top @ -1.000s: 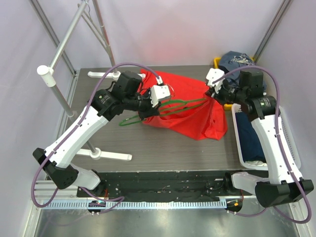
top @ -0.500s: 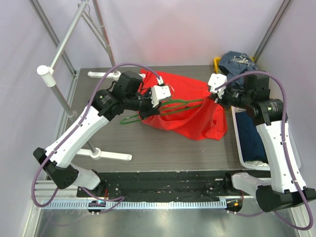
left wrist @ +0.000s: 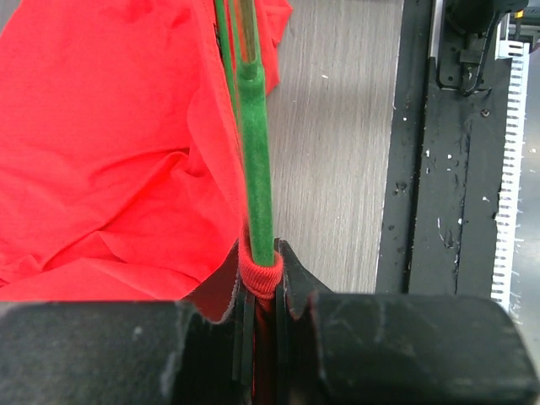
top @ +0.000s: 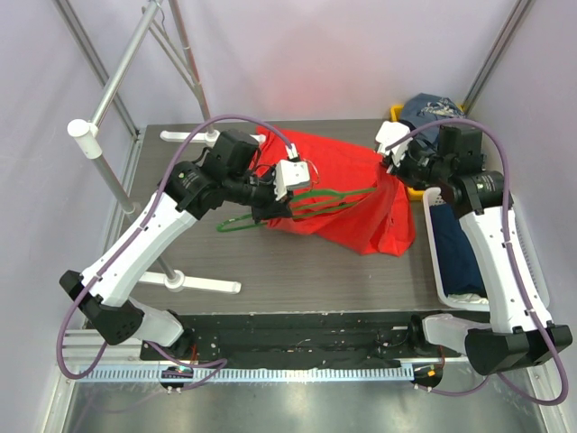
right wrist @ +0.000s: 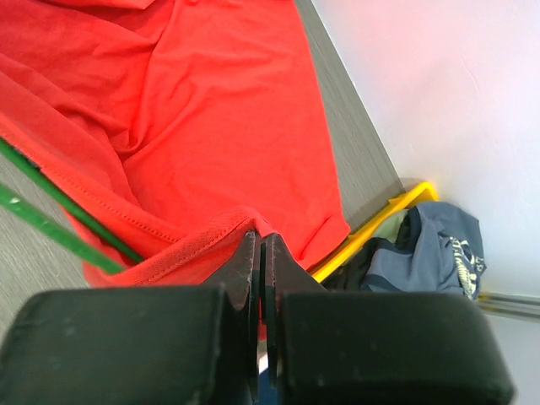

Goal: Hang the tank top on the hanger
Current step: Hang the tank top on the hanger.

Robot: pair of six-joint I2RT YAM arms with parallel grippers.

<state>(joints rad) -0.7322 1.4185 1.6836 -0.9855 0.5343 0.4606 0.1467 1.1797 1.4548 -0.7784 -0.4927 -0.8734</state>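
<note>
You're steadying the hanger (left wrist: 253, 152) in the left gripper (left wrist: 260, 272), jaws closed on its bar, while the right gripper (right wrist: 260, 246) jaws are pinching the tank top (right wrist: 211, 101) hem, probably stretching it open.

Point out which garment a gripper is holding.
The red tank top: the right gripper is shut on its edge. The navy clothes in the white bin and the blue-grey garment in the yellow bin lie untouched.
</note>
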